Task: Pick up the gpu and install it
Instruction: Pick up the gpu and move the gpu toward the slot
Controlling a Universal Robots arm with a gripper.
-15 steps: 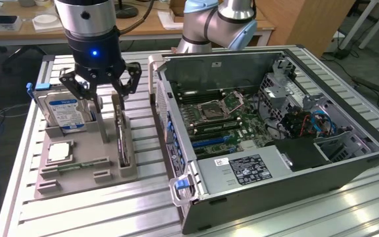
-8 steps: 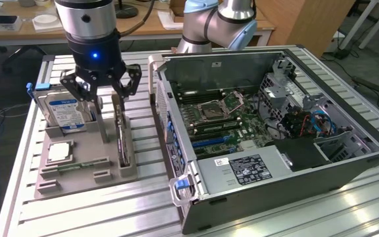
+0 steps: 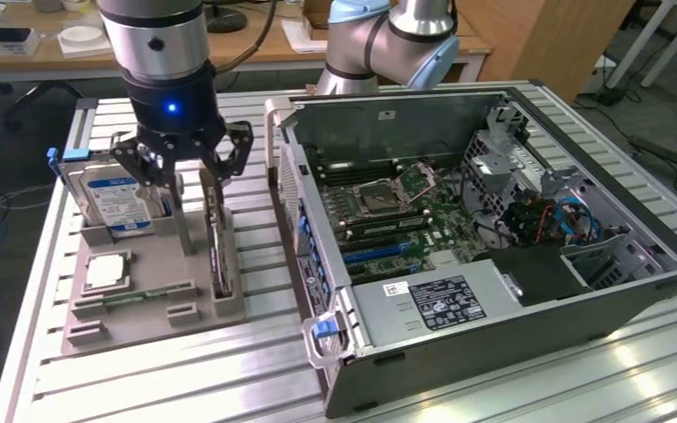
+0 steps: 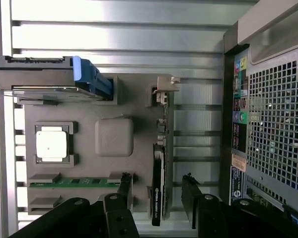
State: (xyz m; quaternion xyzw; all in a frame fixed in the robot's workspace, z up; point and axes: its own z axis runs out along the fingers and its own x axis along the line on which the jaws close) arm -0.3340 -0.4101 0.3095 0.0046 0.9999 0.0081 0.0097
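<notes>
Table: slatted aluminium top, bare metal, ribs running the long way. Bright glare falls on the slats at the near corner, toward the exterior view's right.

Two items rest directly on it.

1. Grey moulded fixture, flat on the slats toward the exterior view's left. It has recessed pockets and upright slots.
2. Black tower case, on its side with the open face up, toward the exterior view's right. Its near corner reaches close to the table's front edge.

Fixture and case sit just beside each other, apart, with a narrow strip of slats between them. In the wrist view, the case's vented, ported rear panel faces the fixture.
</notes>
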